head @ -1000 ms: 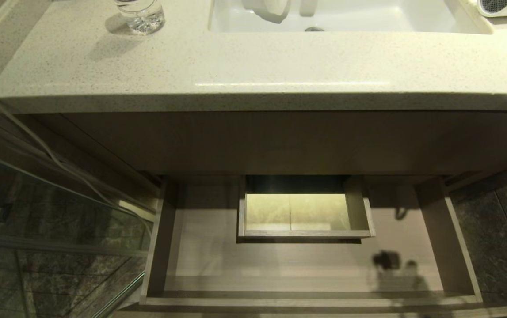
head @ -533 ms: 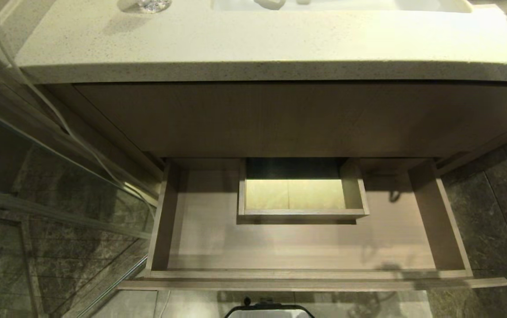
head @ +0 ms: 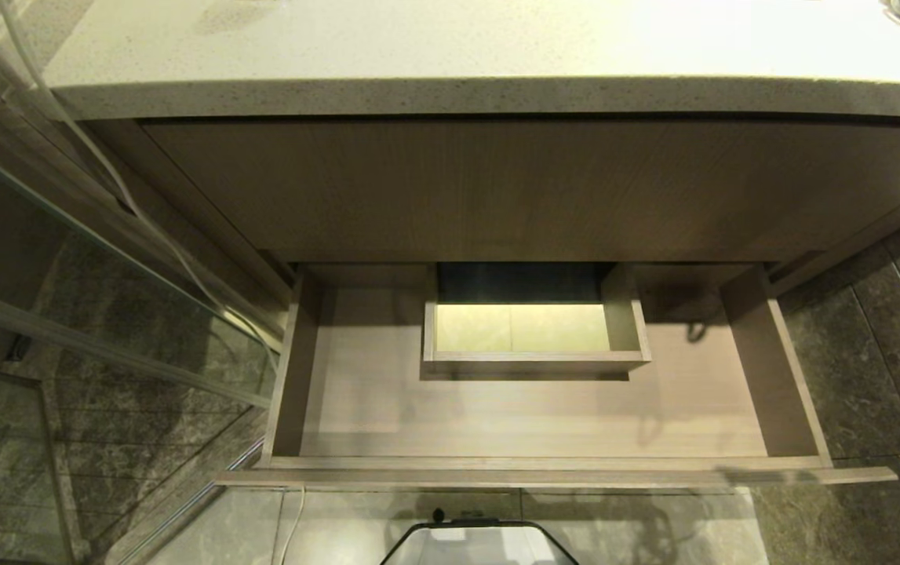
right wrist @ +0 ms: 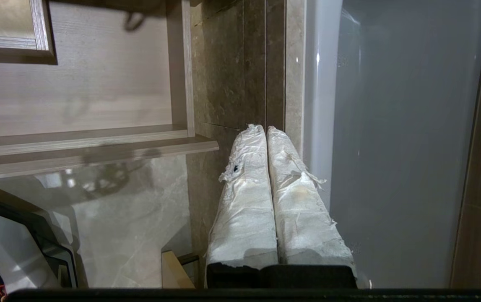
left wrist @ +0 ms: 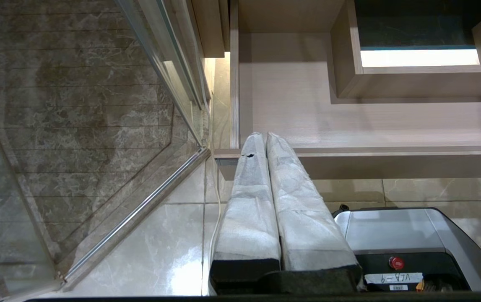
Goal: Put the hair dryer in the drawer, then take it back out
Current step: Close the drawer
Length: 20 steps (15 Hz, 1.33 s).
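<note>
Here the drawer [head: 532,424] runs left to right, pulled out; left claw [left wrist: 265,136] and right claw [right wrist: 264,128] closed, empty.

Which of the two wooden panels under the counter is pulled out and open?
The lower one, the drawer, stands pulled out, its floor bare around a boxed cut-out. The taller panel above it stays flush and closed.

head view looks steeply down on the open drawer [head: 544,424], both wrist views sit low beside its front corners, sharing the drawer floor
</note>
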{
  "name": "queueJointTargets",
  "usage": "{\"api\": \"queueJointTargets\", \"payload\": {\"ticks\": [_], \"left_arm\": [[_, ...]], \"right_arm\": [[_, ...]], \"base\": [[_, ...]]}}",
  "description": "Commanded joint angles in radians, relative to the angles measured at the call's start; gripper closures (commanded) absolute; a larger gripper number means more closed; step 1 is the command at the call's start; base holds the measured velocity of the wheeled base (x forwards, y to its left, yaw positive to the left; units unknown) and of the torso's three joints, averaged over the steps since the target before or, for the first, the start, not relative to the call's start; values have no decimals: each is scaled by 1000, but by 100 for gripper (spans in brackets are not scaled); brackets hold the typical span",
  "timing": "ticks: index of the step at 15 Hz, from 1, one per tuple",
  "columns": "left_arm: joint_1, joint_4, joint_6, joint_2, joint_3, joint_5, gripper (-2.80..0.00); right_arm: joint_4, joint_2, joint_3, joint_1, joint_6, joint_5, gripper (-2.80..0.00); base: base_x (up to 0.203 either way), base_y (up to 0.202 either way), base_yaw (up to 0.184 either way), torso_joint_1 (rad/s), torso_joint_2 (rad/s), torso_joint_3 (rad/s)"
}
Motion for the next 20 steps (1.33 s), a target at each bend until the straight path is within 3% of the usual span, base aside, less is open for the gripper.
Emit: {"api": "queueJointTargets", "payload": {"ticks": [1,17,20], "left_arm": [[-1,0,0,0,0,0,0],[-1,0,0,0,0,0,0],[-1,0,0,0,0,0,0]], "right_arm": [[1,2,-4,-2,-2,1,0],[1,-16,9,-2,-2,2,0],[-1,-16,22,-2,-3,3,0]], "base": [[0,0,0,-222,373,157],[0,0,0,-295,478,183],[0,0,0,-101,367,279]]}}
